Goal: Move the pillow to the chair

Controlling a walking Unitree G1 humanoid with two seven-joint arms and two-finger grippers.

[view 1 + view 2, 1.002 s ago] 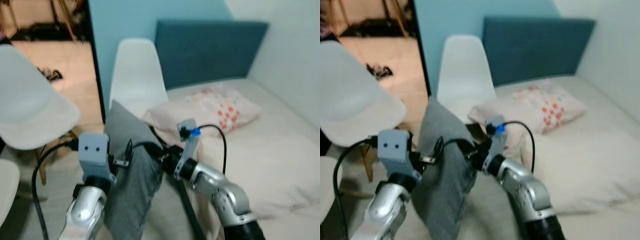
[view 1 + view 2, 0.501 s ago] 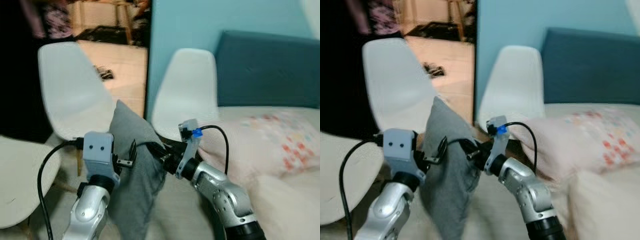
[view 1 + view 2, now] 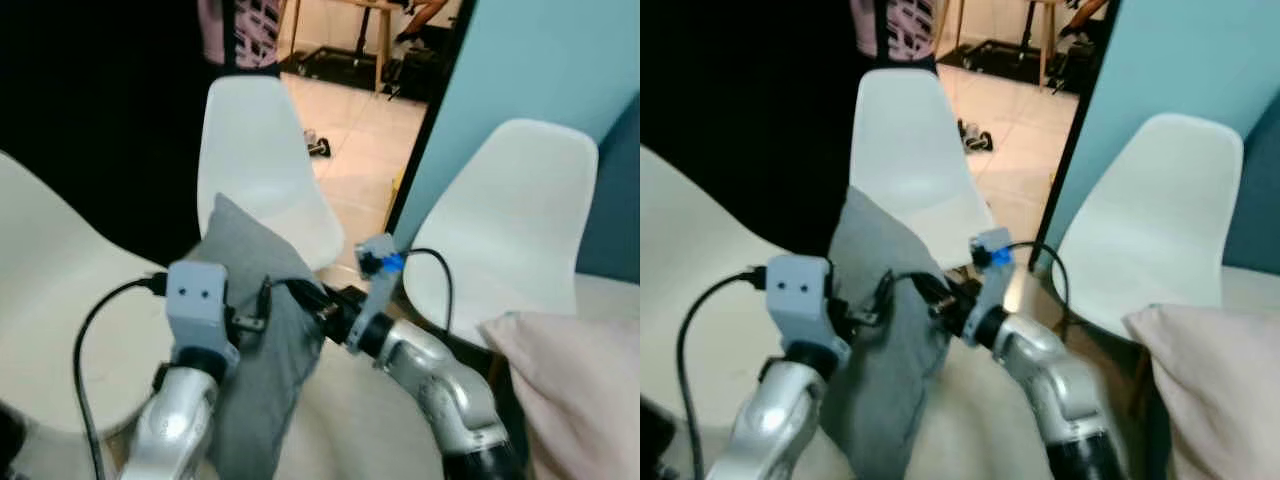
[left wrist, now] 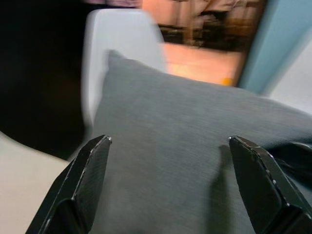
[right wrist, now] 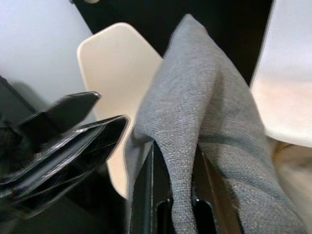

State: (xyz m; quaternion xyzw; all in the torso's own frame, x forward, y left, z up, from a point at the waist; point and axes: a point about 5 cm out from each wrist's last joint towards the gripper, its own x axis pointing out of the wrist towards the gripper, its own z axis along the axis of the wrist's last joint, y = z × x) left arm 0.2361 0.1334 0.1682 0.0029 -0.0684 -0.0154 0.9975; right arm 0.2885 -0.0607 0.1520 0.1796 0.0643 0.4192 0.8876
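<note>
A grey pillow [image 3: 262, 350] hangs upright between my two arms, in front of my chest. My right gripper [image 3: 312, 300] is shut on the pillow's edge; in the right wrist view the grey fabric [image 5: 195, 97] is pinched between the black fingers [image 5: 146, 195]. My left gripper [image 4: 169, 141] stands open against the pillow's other side, its fingers [image 4: 87, 180] spread wide across the cloth. A white chair [image 3: 262, 165] stands right behind the pillow. A second white chair [image 3: 515, 220] is to its right, and a cream one [image 3: 55, 300] to the left.
A pale pink pillow [image 3: 585, 390] lies at the lower right. A light blue wall [image 3: 545, 60] rises behind the right chair. A person [image 3: 240, 30] stands at the top by a doorway onto a tiled floor [image 3: 355, 130]. Darkness lies behind the left chairs.
The camera has swung left: the bed, blue headboard and spotted pillow slid off to the right and the chairs now stand ahead. My right gripper keeps the same hold on the grey pillow.
</note>
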